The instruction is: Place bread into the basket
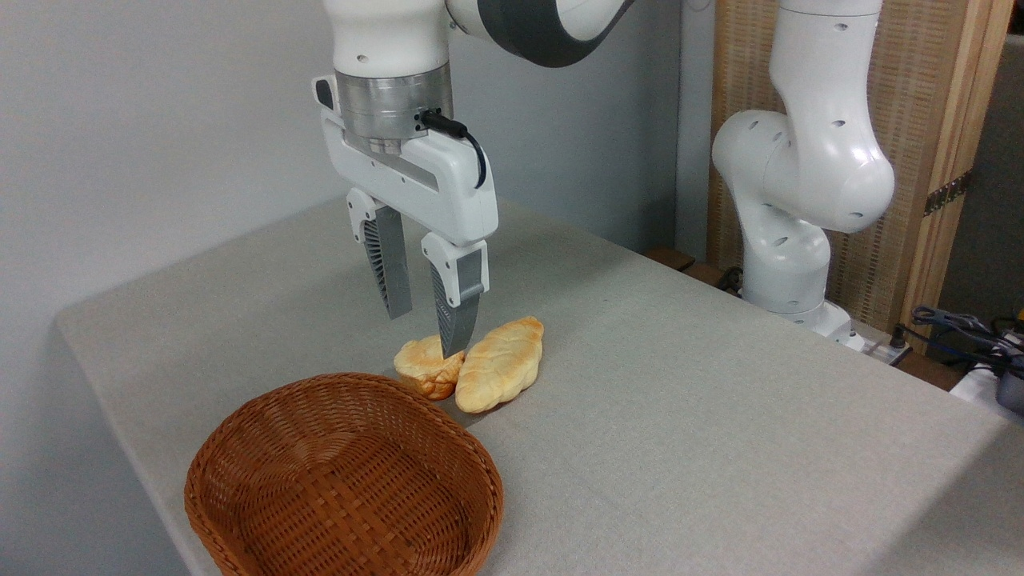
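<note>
Nearest me the basket point(344, 472) sits empty on the table point(720, 416), and just behind its rim the bread point(424, 368) touches the loaf point(500, 364), so the released end effector point(428, 316), poised above, should straddle the bun only.

The Panda arm point(800, 160) has glossy white rounded shells with small dark screw holes dotted along the joints. A dark grey band point(536, 32) wraps one joint near the top. Below the white wrist sits a brushed silver metal ring point(392, 104), from which a black plug and short looping cable point(468, 140) emerge. The gripper point(424, 328) has a white boxy body, white finger mounts and two grey ribbed, tapering fingers point(388, 272).
</note>
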